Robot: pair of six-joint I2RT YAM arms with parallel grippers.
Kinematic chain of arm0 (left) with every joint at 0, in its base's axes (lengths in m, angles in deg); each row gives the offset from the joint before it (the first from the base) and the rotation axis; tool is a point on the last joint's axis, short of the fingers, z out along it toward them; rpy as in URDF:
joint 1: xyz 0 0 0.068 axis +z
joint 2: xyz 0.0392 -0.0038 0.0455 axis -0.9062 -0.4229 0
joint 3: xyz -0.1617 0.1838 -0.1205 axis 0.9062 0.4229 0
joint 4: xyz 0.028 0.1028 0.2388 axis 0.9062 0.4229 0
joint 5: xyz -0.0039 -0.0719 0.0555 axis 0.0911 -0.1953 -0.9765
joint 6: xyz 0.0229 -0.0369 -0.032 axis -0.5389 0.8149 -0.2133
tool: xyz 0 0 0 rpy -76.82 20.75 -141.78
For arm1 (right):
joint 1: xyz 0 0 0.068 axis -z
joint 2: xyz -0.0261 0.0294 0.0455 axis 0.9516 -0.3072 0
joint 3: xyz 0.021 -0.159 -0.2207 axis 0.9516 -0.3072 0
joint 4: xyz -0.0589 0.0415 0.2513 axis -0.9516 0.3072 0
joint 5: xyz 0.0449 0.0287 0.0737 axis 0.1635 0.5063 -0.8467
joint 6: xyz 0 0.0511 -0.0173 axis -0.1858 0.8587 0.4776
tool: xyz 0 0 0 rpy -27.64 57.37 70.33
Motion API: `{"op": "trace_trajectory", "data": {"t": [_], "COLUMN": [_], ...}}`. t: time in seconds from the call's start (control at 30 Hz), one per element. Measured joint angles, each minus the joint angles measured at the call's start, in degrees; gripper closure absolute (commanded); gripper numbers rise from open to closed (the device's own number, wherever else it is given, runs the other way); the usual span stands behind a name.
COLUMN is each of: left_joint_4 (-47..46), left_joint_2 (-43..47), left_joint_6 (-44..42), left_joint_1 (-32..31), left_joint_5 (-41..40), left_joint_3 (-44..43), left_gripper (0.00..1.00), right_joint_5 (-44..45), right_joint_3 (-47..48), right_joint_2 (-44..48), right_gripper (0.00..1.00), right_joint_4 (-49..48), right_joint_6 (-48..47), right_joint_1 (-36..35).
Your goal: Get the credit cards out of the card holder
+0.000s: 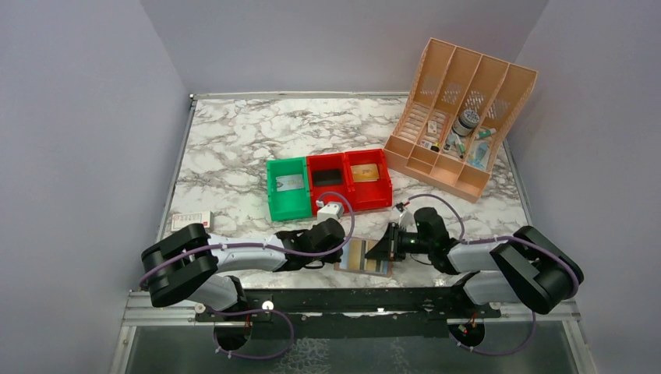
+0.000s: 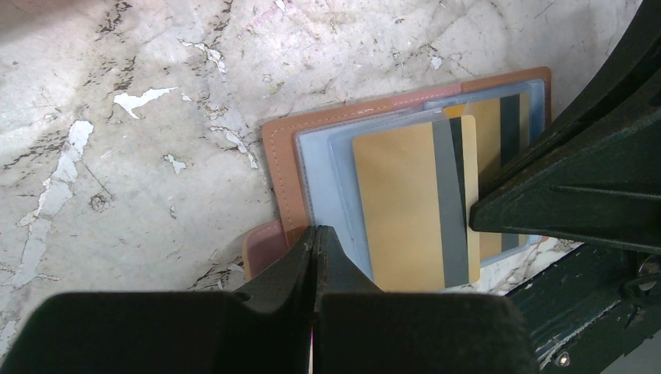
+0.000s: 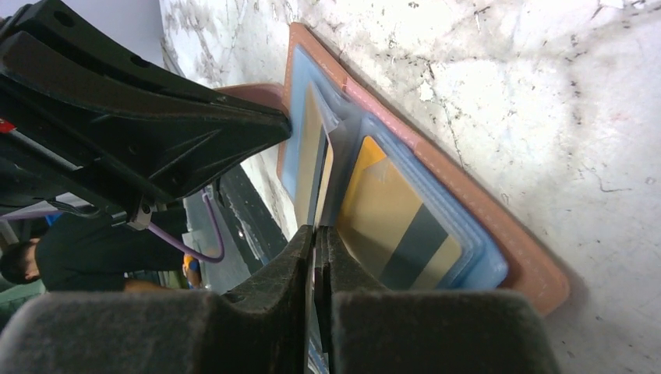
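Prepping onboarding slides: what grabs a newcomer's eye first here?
The left gripper and right gripper, both shut, meet from opposite sides on the open card holder at the near edge of the table. A gold striped card lies over its clear pockets. Behind stand green and red bins and a peach organizer.

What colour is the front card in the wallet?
Yellow-gold plastic card with a grey stripe; best seen in left wrist view.

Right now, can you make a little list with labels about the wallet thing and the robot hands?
Card holder: open flat on the marble table, at its near edge
Cards: yellow with a dark stripe, in the clear pockets
Left gripper: shut, tips at the holder's edge
Right gripper: shut, tips at the pockets; hold unclear
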Motion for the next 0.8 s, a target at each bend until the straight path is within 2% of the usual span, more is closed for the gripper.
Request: {"op": "trace_trajectory", "data": {"t": [0.17,0.27,0.37,0.47,0.6,0.8], "left_joint_4": [0.0,0.0,0.0,0.0,0.0,0.0], "left_joint_2": [0.0,0.0,0.0,0.0,0.0,0.0], "left_joint_6": [0.0,0.0,-0.1,-0.2,-0.2,-0.2], "left_joint_1": [0.0,0.0,0.0,0.0,0.0,0.0], "left_joint_5": [0.0,0.0,0.0,0.0,0.0,0.0], "left_joint_3": [0.0,0.0,0.0,0.0,0.0,0.0], "left_gripper": [1.0,1.0,1.0,1.0,1.0,1.0], "right_joint_5": [-1.1,-1.2,-1.2,-1.2,-1.2,-1.3], "right_joint_3": [-0.8,-0.9,-0.9,-0.9,-0.9,-0.9], "right_joint_2": [-2.7,-4.1,-5.2,-6.0,-7.5,-9.9], "right_gripper": [0.89,0.93,0.93,0.85,0.81,0.84], "right_joint_4": [-3.9,-5.8,-7.7,-9.1,-10.9,-12.8], "right_joint_6": [2.4,3.6,4.5,5.3,6.4,6.8], "right_joint_1": [0.1,0.1,0.1,0.1,0.1,0.1]}}
